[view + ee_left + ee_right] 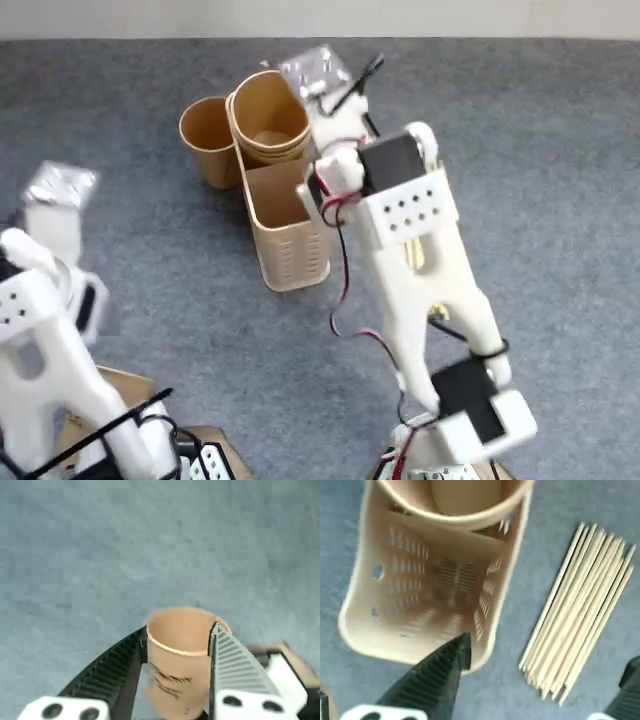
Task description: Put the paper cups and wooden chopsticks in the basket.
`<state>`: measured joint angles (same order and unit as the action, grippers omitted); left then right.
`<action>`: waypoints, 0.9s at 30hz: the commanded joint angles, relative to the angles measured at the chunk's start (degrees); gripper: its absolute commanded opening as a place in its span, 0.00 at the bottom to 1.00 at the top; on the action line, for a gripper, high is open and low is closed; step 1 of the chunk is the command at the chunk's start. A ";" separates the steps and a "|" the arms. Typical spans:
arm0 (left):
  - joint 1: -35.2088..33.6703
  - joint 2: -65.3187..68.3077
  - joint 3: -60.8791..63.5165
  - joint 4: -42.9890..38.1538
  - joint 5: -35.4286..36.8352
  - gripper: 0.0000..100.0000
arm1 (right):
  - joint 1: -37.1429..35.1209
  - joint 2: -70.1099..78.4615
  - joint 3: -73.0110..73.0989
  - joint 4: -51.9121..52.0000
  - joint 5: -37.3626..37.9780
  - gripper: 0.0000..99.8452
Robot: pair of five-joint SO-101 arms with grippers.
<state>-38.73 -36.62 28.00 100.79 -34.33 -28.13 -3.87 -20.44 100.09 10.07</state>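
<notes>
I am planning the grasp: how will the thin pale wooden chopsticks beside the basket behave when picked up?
The thin pale wooden chopsticks lie loose, no band visible, so some will probably slip out of a pinch. Each looks stiff and light. Pushed sideways they may roll, though the grey carpet should slow them.

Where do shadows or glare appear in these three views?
High view: soft, even light, no hard shadows on the carpet. Right wrist view: the basket is darker inside towards its bottom. Left wrist view: the paper cup is evenly lit, without glare.
</notes>
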 commanded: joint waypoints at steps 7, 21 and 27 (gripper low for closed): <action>-9.45 -8.13 13.93 0.00 -9.05 0.20 | 3.47 -9.89 13.85 -5.05 3.69 0.44; -11.38 -8.04 15.34 -11.25 -6.24 0.19 | 2.51 -10.51 15.69 -5.05 3.69 0.44; -12.97 -7.87 14.64 -13.98 -6.33 0.19 | 2.59 -12.44 8.31 -4.88 3.69 0.44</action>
<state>-50.77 -44.26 44.44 89.89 -41.10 -25.41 -12.04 -6.81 94.99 13.14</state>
